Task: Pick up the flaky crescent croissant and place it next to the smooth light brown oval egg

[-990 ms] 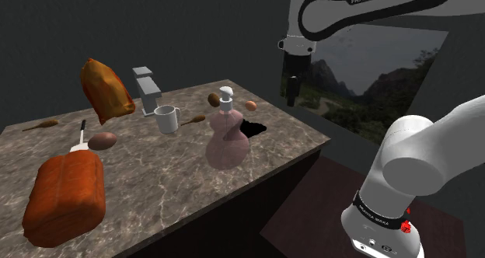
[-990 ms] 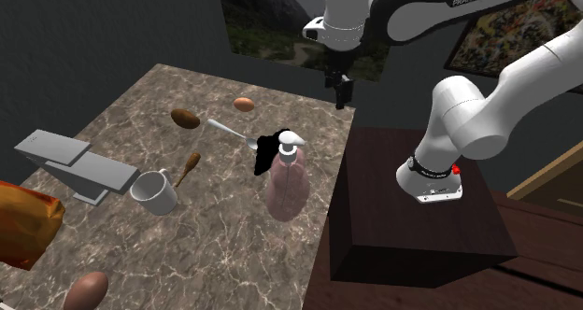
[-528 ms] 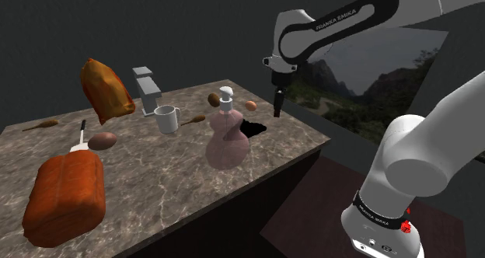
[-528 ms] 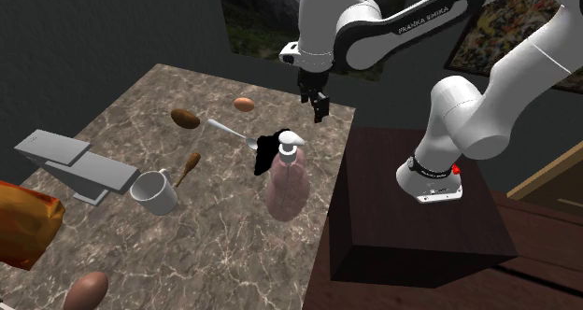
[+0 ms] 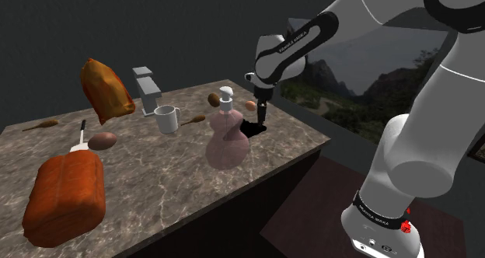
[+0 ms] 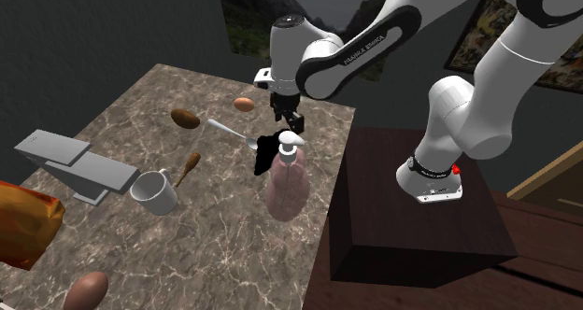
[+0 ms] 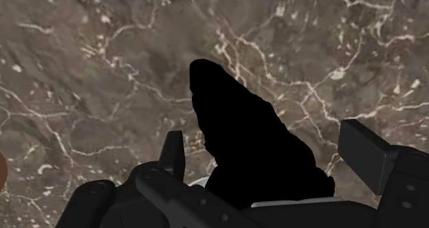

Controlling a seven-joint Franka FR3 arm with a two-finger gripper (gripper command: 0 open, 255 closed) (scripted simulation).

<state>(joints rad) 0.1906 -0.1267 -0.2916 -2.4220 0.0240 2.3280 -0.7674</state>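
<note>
lettering runs along the white arm [image 5: 299, 40] just above its wrist and seems to read "franka emika", though it is small and slanted in both outer views.

croissant [image 5: 250, 128] is drawn as a flat, pure black shape with no flaky surface or colour to make out. in the wrist view the croissant [image 7: 247, 144] is a tapering black wedge, narrow at its far end and broad toward the hand, lying on the veined brown marble counter [image 7: 103, 69]. it sits near the counter's edge. in the shoulder view the light brown egg [image 5: 251, 105] lies near it at about twelve o'clock, apart from it, and a pinkish soap dispenser [image 5: 227, 140] with a white pump stands just beside it at about eight o'clock.

pincer [image 7: 267, 151] is spread wide, one black finger [image 7: 173, 151] on each side of the croissant. it grips nothing. in the second exterior view the pincer [image 6: 288, 123] hangs right over the croissant [image 6: 266, 151], with the egg [image 6: 244, 104] at about eleven o'clock from that.
</note>
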